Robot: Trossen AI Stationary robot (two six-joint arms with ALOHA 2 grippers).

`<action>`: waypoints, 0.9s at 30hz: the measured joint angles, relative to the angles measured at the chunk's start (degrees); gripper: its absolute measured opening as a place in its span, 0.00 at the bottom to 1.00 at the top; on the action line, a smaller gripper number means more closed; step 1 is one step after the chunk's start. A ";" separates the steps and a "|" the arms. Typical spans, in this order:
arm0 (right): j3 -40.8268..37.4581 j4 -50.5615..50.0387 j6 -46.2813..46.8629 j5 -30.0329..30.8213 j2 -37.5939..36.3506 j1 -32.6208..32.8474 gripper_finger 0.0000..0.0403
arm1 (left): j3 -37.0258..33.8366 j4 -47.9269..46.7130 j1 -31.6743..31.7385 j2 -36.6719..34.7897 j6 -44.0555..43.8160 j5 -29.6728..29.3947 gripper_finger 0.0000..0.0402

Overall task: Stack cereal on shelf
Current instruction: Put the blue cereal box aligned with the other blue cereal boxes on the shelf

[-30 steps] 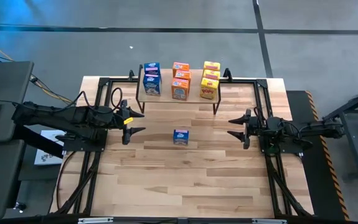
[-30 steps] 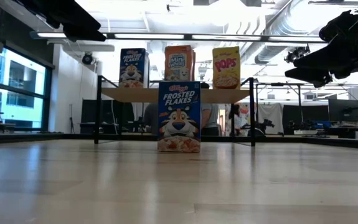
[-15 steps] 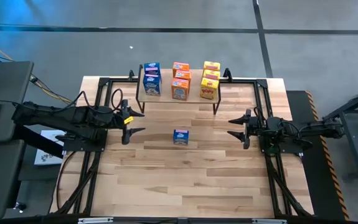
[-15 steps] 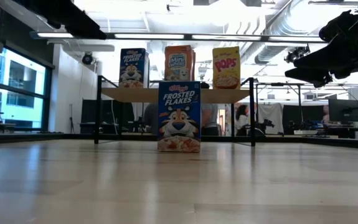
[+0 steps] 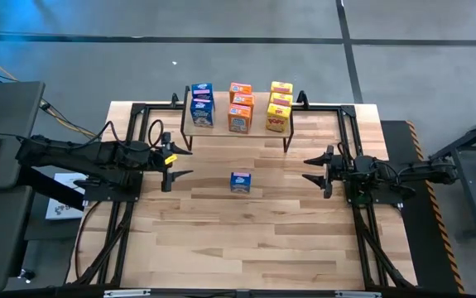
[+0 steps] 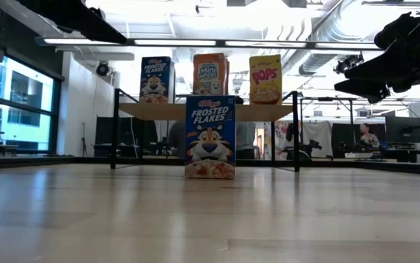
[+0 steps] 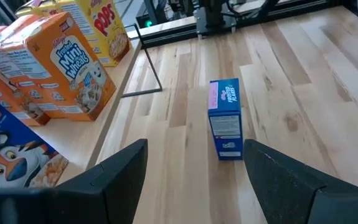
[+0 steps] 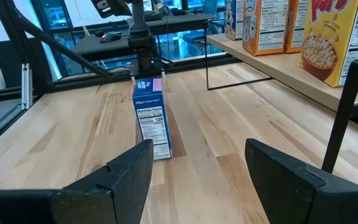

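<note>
Your last blue box (image 5: 240, 182) stands alone on the table (image 5: 246, 240), between both grippers, left (image 5: 179, 165) and right (image 5: 313, 170), jaws wide open and empty. It could tip if a finger clips it. The low view shows the shelf (image 6: 206, 110) raised behind it.
</note>
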 joint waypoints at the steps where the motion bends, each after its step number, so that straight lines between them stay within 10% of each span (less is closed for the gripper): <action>1: 0.00 0.00 0.00 0.00 0.00 0.00 0.62 | 0.00 0.10 0.02 0.02 -0.11 0.01 0.64; 27: 0.00 -0.01 0.00 0.00 0.00 0.01 0.62 | 11.90 13.84 3.56 23.29 -0.51 -2.40 0.64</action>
